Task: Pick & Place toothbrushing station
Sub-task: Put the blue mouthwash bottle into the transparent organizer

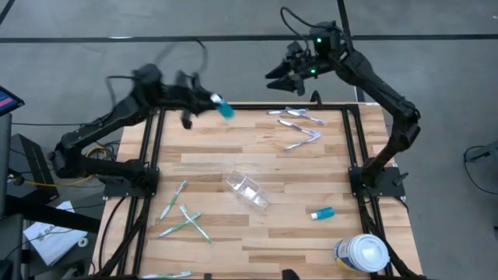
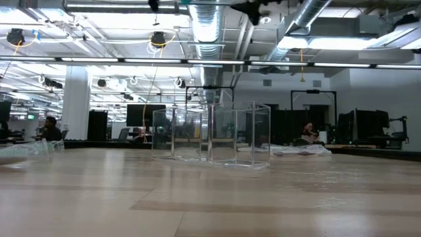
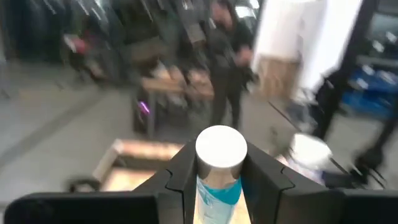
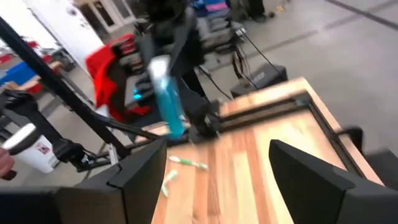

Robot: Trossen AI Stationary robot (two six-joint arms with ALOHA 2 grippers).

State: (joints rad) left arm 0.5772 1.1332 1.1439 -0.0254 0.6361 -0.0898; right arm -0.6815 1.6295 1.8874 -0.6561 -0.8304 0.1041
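The toothbrushing station (image 1: 247, 190), a clear plastic holder, rests on the middle of the wooden table; the low view shows it standing on its base (image 2: 210, 135). My left gripper (image 1: 204, 101) hangs over the table's far left edge, shut on a teal tube with a white cap (image 1: 223, 107). That tube also shows in the right wrist view (image 4: 166, 93). My right gripper (image 1: 284, 74) is high beyond the far edge, open with nothing between its fingers (image 4: 217, 180). My left gripper pinches the teal tube between its two fingers at the white cap end, with the teal body (image 3: 217, 190) sticking out past them. The fingers come level from the table's left and lie across the tube. The tube is lifted clear of the table, tilted, cap end up.
Toothbrushes lie at the near left (image 1: 183, 218) and far right (image 1: 299, 124) of the table. A small teal tube (image 1: 321, 212) lies right of the holder. A white-lidded round tub (image 1: 362, 253) stands at the near right corner. A person (image 3: 227, 68) stands beyond the table.
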